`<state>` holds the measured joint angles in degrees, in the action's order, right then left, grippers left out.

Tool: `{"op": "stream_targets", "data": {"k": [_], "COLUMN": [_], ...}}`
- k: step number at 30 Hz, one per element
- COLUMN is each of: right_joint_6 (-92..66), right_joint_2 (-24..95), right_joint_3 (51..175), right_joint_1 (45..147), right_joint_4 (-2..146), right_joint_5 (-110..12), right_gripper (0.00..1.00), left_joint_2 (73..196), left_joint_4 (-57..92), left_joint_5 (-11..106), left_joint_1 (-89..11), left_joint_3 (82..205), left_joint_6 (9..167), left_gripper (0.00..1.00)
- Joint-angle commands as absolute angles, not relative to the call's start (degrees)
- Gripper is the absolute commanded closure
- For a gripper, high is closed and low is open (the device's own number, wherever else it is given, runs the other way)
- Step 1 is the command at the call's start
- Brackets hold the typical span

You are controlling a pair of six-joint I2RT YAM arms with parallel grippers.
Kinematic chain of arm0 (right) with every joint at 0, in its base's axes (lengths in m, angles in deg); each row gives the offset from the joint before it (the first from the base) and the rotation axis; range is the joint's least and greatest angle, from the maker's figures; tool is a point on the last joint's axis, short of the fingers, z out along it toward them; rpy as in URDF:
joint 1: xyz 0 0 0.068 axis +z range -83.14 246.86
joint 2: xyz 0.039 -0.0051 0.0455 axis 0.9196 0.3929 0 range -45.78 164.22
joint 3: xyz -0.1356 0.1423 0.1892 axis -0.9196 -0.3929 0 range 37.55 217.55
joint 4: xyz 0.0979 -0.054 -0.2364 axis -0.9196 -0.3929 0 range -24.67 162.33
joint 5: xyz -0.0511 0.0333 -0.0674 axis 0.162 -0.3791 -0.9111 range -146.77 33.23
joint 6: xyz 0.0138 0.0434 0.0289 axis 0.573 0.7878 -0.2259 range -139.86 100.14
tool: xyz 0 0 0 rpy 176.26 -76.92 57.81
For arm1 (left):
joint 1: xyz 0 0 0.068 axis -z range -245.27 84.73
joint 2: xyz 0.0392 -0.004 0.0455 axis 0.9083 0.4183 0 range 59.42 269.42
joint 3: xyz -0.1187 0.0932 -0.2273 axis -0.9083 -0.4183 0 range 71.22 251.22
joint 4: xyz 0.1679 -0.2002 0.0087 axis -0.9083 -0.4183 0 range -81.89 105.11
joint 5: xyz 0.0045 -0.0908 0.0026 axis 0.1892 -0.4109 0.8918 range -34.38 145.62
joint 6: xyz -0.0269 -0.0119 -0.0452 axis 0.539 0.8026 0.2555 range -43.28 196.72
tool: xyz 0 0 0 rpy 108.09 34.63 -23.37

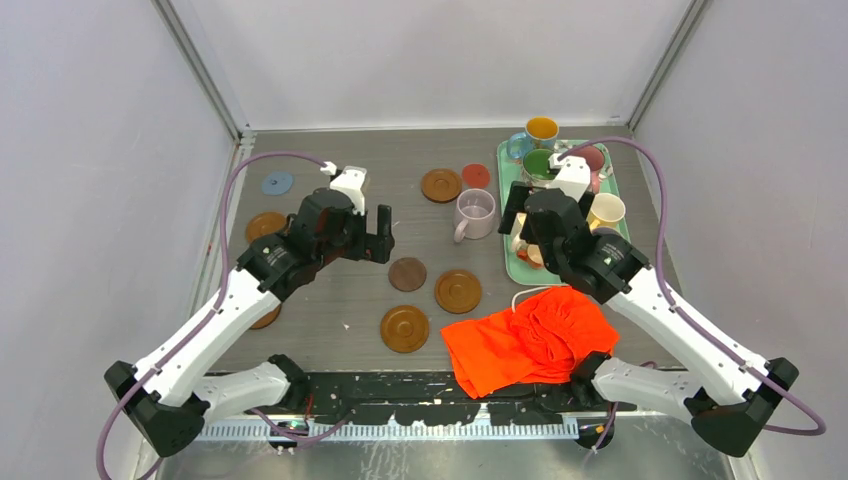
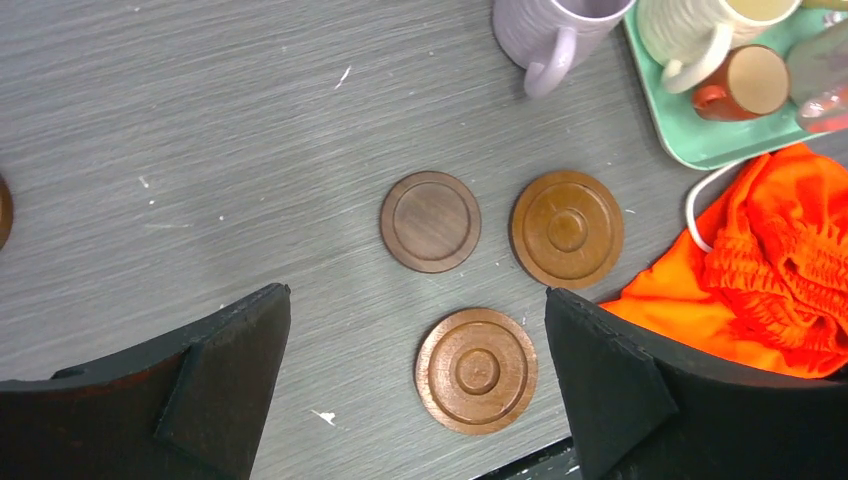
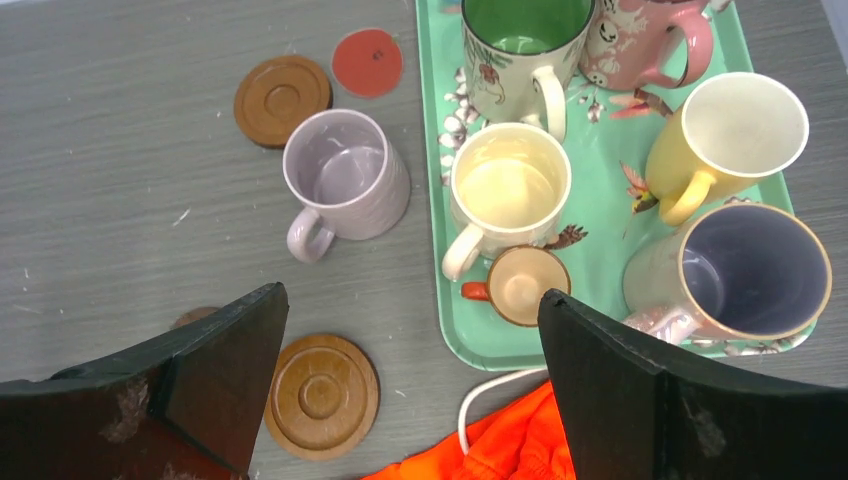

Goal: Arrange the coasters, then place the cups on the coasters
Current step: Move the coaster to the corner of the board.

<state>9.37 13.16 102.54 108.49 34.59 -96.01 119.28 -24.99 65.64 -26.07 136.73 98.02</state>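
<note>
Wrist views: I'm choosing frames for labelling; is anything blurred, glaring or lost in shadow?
Left wrist: nearest coaster crisp, light even, top-right corner blurred. Right wrist: lilac mug and tray sharp, no harsh glare; fingers near-black, little detail.

Table: grey wood-grain tabletop [image 1: 400,150], matte, with fine streaks running across it; a few small white flecks [image 2: 345,75] lie on it.
Back wall: plain pale panel [image 1: 430,60], meeting the table's far edge.
Side walls: left panel [image 1: 90,150] and right panel [image 1: 760,120], both plain pale grey, closing the table in.
Frame: two silver metal posts, left [image 1: 198,65] and right [image 1: 665,62], slanting up from the far corners.
Near edge: black strip [image 1: 420,385], then a white ribbed rail [image 1: 400,430] and brushed metal surface [image 1: 450,460].
Light: soft and even, from above; shadows faint.
</note>
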Motion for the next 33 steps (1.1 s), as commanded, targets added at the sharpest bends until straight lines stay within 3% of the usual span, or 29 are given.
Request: {"op": "stream_targets", "data": {"k": [1, 7, 33], "right_joint_6": [11.4, 12.6, 13.6], "right_joint_2": [10.9, 10.5, 8.5], "right_joint_3": [101.9, 103.0, 101.6], "right_joint_1": [109.3, 109.9, 110.5], "right_joint_4": [32.1, 28.0, 24.7], "right_joint_5": [-94.4, -91.0, -82.2], "right_gripper": [0.00, 0.00, 0.00], "left_joint_2": [120.0, 123.1, 150.7], "left_joint_4": [-26.4, -26.8, -11.7], "left_joint_5": [72.8, 75.5, 62.5], "left_joint_1": [-24.9, -26.0, -64.2], "left_joint_3": [138.6, 139.5, 140.9], "left_joint_6": [101.2, 102.9, 110.9], "left_gripper": [0.00, 0.00, 0.00]}}
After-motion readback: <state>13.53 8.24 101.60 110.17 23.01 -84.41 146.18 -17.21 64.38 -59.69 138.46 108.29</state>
